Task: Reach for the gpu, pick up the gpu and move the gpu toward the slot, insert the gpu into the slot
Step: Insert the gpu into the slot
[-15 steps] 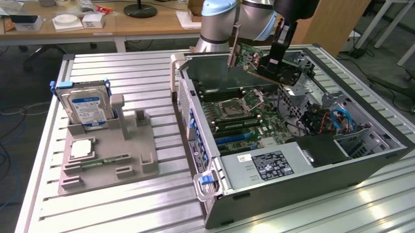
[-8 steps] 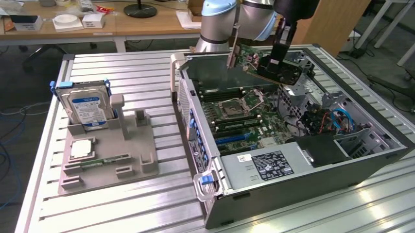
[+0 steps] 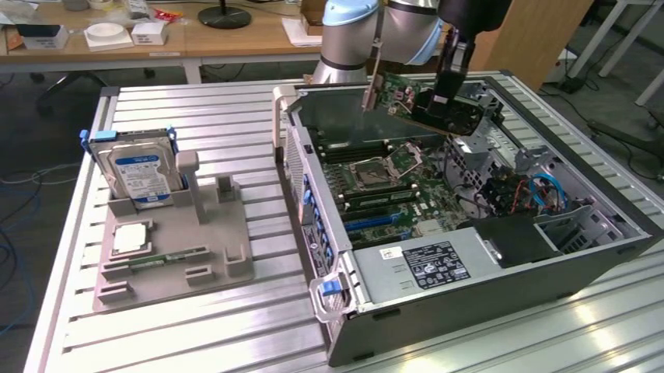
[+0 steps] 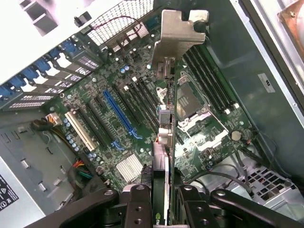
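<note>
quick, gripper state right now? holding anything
gripper: closed on the gpu, holding it in the air over the open computer case

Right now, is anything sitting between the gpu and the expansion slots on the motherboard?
Nothing visible does. The gpu hangs clamped in the jaws above the open case. In the wrist view there is only open space between the card and the motherboard with its blue slot. The coloured cables lie off to one side.
</note>
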### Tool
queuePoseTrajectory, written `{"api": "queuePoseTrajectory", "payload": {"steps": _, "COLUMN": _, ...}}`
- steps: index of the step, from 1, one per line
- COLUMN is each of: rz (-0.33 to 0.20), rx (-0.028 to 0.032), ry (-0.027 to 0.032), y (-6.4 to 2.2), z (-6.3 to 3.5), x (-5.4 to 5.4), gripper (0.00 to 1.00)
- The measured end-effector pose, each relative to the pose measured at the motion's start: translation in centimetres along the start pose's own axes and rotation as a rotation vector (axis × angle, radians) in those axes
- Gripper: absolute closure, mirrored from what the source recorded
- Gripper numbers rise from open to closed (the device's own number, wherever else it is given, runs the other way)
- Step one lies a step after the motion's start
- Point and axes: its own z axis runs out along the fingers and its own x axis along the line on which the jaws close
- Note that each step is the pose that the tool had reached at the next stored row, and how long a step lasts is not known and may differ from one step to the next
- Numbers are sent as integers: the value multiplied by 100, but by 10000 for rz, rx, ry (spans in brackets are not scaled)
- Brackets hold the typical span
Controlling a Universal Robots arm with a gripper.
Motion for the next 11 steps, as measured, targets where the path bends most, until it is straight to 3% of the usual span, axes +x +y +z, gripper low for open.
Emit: {"api": "queuePoseTrajectory", "payload": {"steps": 11, "rz": -794, "rx": -10, "ry": -17, "y": -4, "z": 3, "x": 6, "gripper": 73}}
